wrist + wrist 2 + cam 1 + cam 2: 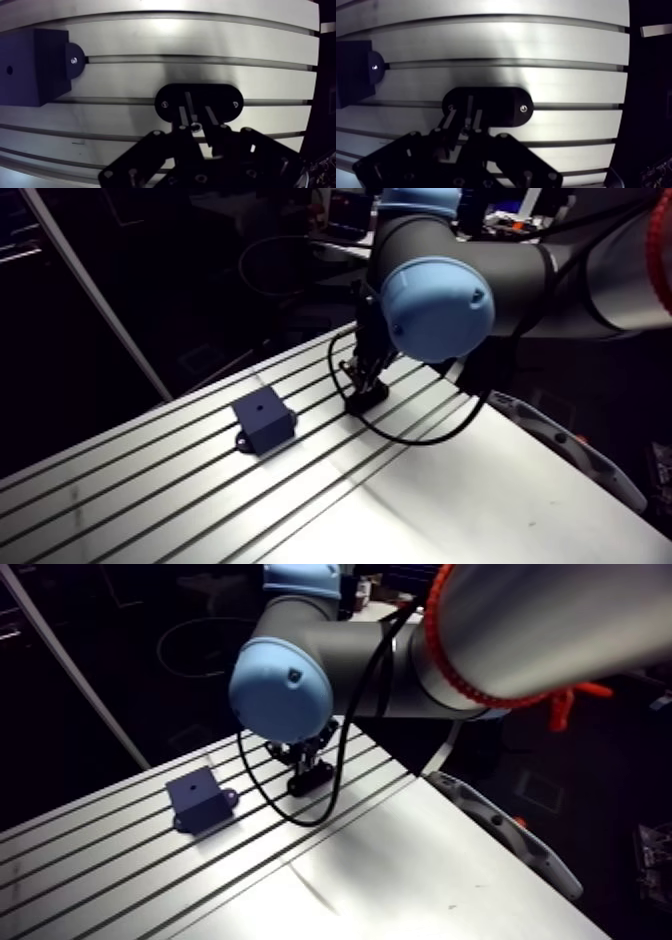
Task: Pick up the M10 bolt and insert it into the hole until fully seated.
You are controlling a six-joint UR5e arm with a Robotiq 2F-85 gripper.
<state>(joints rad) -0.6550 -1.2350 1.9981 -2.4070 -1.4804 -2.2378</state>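
In the wrist view my gripper (196, 120) is down over a black oval holder (225, 102) bolted to the table. Its two fingers (183, 115) stand close together, with the shiny head of the M10 bolt (195, 127) pressed between them. To one side, apart from the gripper, a dark blue block (32, 67) sits on the table with a small hole (9, 70) in its top face. In the arm view the block (262, 420) lies left of the holder (367, 399), and the gripper (363, 378) comes down onto the holder.
The block is fixed by a rounded screw tab (74, 61) in a slot of the slotted aluminium table (420, 508). A black cable (400, 438) loops over the table by the holder. The table's right edge (560, 438) runs close by.
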